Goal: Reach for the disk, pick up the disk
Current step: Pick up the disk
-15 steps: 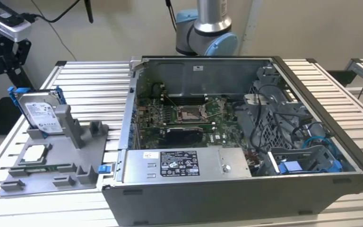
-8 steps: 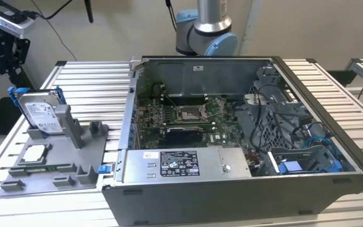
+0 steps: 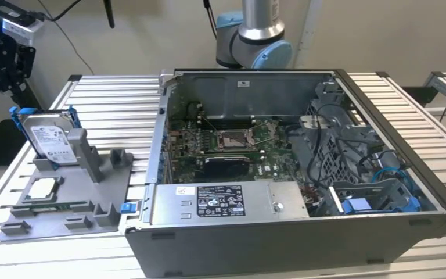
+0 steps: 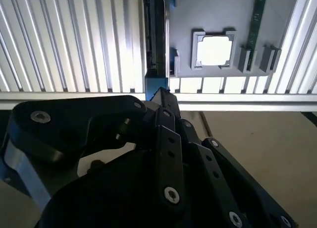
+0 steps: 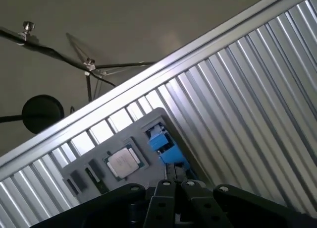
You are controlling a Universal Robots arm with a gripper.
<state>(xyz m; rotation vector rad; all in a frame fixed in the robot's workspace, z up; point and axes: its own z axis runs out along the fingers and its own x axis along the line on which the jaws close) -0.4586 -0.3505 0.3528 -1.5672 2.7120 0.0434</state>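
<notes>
The disk point(image 3: 49, 138) stands upright in a grey fixture point(image 3: 68, 203) on the slatted table, at the exterior view's left. It is a silver-grey drive with a white label in a blue caddy. My gripper point(image 3: 2, 84) hangs closed above and just behind the disk's top edge, apart from it and holding nothing. In the second wrist view the disk point(image 4: 154, 34) appears edge-on beyond the black gripper links, with the caddy's blue end point(image 4: 157, 85) nearest them. In the first wrist view the caddy point(image 5: 163, 144) shows blue just past the links.
A small square silver chip point(image 3: 43, 187) point(image 4: 214, 49) point(image 5: 124, 162) lies in the same fixture, near the disk. An open computer case point(image 3: 301, 174) with board and cables takes up the table's middle and right. The table edge point(image 4: 237, 96) runs close to the gripper.
</notes>
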